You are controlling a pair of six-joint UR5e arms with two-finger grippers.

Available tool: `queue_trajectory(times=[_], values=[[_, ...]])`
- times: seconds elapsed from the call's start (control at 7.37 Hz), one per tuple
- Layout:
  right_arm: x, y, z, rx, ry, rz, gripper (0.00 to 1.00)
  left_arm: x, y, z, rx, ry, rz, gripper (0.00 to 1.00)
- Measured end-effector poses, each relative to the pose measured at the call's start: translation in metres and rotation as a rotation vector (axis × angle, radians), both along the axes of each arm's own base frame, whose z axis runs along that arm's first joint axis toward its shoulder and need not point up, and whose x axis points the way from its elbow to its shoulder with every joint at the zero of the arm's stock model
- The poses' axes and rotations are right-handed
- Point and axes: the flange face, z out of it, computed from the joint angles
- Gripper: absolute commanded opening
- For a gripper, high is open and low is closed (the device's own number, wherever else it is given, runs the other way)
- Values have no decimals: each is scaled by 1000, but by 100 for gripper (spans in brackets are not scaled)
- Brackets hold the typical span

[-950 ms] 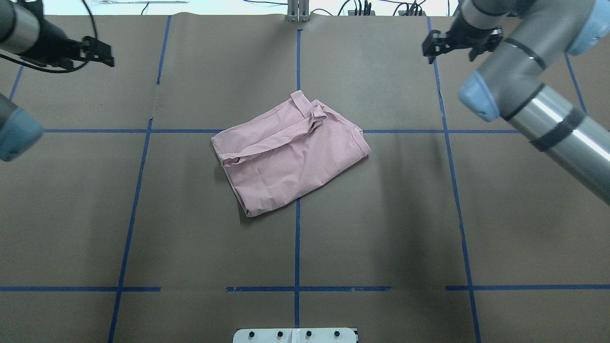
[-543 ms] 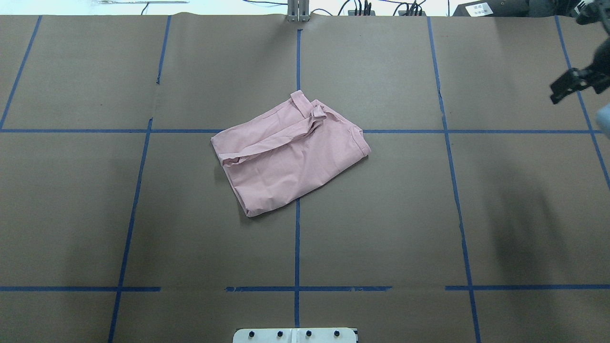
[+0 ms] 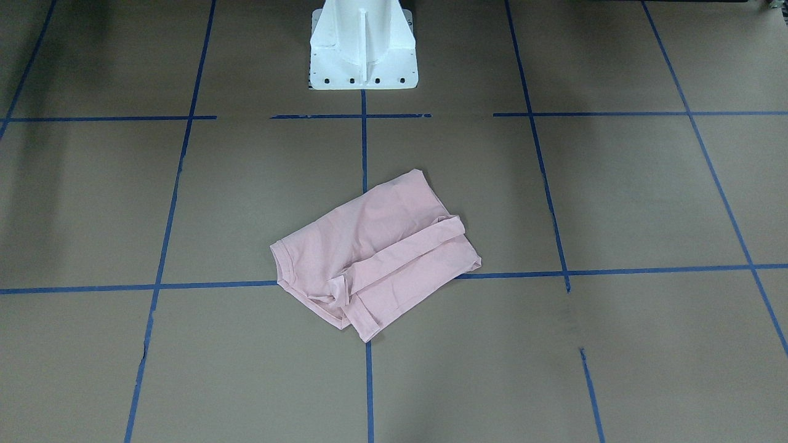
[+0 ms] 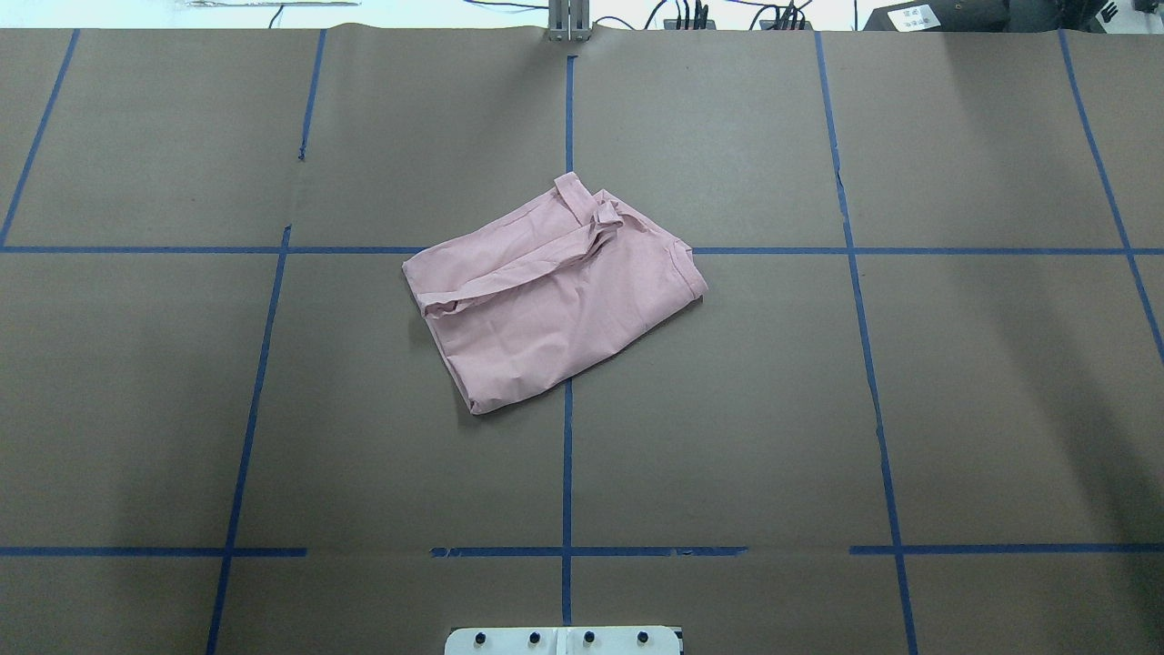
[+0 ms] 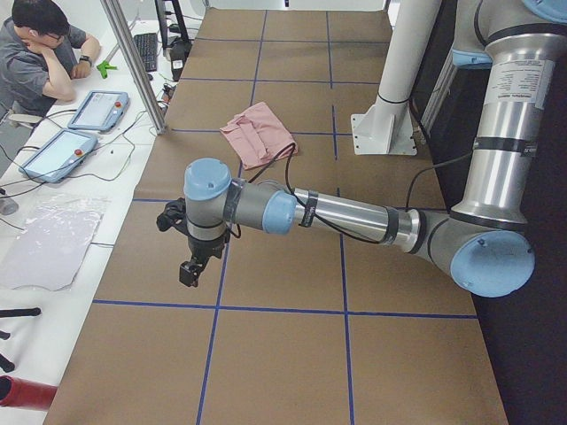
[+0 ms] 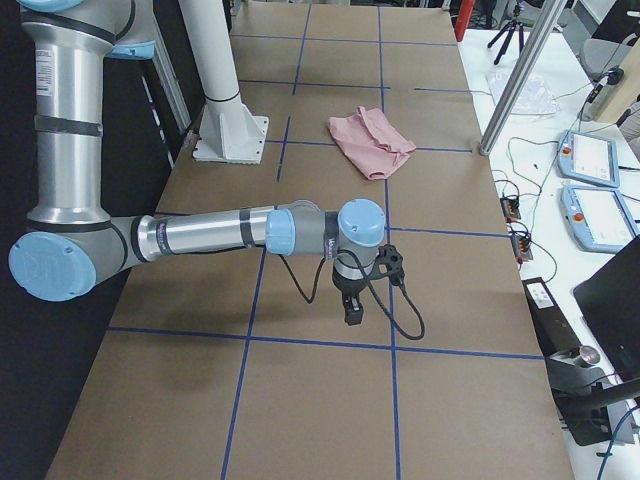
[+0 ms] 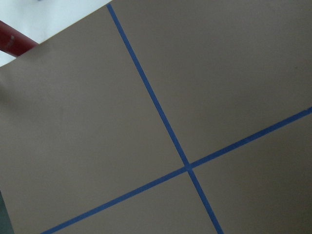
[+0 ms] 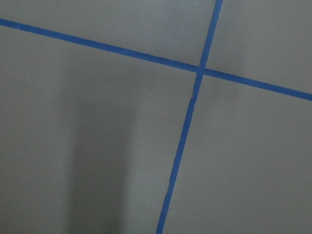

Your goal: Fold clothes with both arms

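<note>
Folded shirt [image 4: 555, 291] lies mid-tabletop [image 4: 818, 409]. Left claw [image 5: 190, 270] and right claw [image 6: 352, 312] hang well apart from it; whether either is spread cannot be told.

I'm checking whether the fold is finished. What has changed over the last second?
The left gripper and right gripper swung outward, out of the overhead view, and now hang over the left and right ends of the table. Neither touched the T-shirt, which lies folded and unmoved.

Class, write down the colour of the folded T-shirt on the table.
The T-shirt is plain pale pink; it shows best in the overhead exterior view.
</note>
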Motion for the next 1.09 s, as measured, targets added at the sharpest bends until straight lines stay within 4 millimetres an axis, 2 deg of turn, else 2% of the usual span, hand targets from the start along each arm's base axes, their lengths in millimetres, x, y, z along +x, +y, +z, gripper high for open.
queue_trajectory(times=[0.14, 0.41, 0.54, 0.81, 1.09], values=[[3, 7, 11, -19, 0, 2, 100, -1, 13, 27, -38, 9, 3, 100], [3, 12, 26, -54, -14, 5, 100, -3, 24, 55, -91, -6, -14, 100], [3, 13, 32, -66, -20, 5, 100, -1, 26, 55, -148, 0, -61, 100], [2, 14, 38, -79, -25, 5, 100, 28, 26, 50, -283, 25, -165, 100], [4, 14, 40, -86, -25, 11, 100, 41, 34, 54, -323, 28, -179, 100]])
